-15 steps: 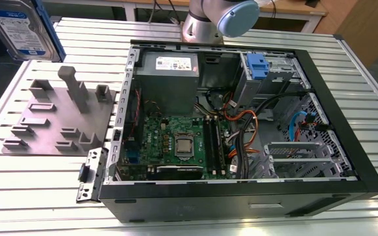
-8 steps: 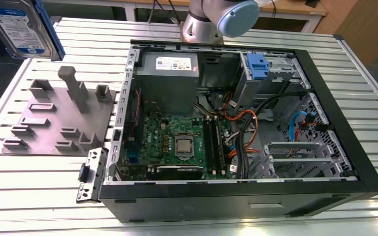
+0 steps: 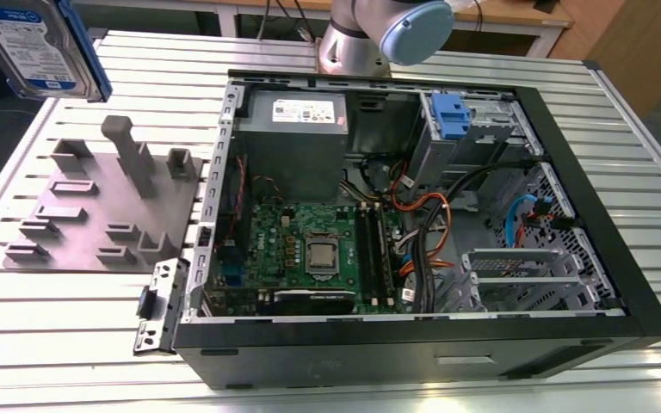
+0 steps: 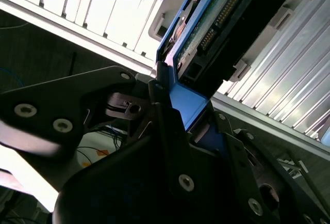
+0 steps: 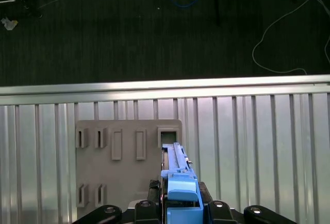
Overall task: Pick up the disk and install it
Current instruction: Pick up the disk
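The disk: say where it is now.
The disk hangs at the exterior view's top left, above the grey fixture plate, outside the open computer case, gripped by the fingers in the second wrist view.

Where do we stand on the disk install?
Pickup looks done: the disk is in the air over the grey fixture, at the exterior view's left. In hand: the claw is shut on it, as both wrist views show. Left: the disk is not yet in the open case.
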Motion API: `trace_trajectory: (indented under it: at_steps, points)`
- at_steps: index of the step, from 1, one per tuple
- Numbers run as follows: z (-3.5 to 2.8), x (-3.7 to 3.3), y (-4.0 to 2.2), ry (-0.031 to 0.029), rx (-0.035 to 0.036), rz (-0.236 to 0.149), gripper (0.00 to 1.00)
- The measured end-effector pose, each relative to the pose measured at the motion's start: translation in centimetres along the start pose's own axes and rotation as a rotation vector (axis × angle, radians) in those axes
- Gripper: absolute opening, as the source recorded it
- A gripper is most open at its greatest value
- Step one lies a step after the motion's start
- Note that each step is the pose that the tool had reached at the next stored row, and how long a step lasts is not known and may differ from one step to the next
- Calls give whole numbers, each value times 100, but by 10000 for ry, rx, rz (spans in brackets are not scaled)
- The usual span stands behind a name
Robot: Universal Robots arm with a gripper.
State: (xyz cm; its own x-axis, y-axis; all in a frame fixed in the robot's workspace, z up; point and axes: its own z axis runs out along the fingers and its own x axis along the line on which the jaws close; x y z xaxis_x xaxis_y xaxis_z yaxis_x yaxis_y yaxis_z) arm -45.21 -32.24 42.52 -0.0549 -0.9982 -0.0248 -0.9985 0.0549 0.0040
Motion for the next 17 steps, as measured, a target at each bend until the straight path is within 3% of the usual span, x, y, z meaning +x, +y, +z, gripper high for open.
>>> trace_trajectory:
  at_steps: [17]
  points:
    - [-148,-4,1,-1,1,0,36]
